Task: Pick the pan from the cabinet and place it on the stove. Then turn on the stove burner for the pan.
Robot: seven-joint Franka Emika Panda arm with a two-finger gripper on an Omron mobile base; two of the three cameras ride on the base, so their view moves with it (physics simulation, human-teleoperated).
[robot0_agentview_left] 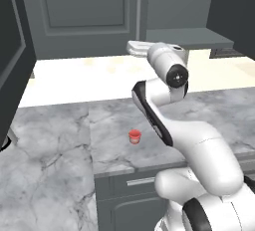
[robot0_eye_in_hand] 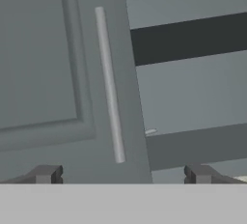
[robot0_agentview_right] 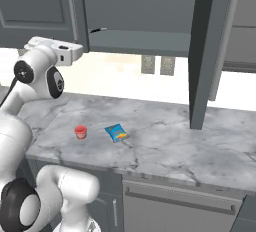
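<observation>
Two dark fingertips of the open claw point(robot0_eye_in_hand: 120, 175) stand wide apart before the dark grey wall cabinet point(robot0_eye_in_hand: 43, 73), at its slim silver bar handle point(robot0_eye_in_hand: 109, 83). Shelves show beside the closed door, their contents hidden. Below, the grey marble counter point(robot0_agentview_right: 165, 146) carries a small red cup point(robot0_agentview_right: 80, 132) and a blue packet point(robot0_agentview_right: 116, 132).

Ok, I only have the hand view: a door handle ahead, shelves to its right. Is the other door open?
Observer: Yes, the right door stands swung out over the counter.
Operator: Where's the gripper against the closed door?
Observer: The gripper is open, level with the bottom edge of the left door, below its handle.
Operator: Anything on the counter under it?
Observer: A red cup and a blue packet, side by side, apart from the arm.
</observation>
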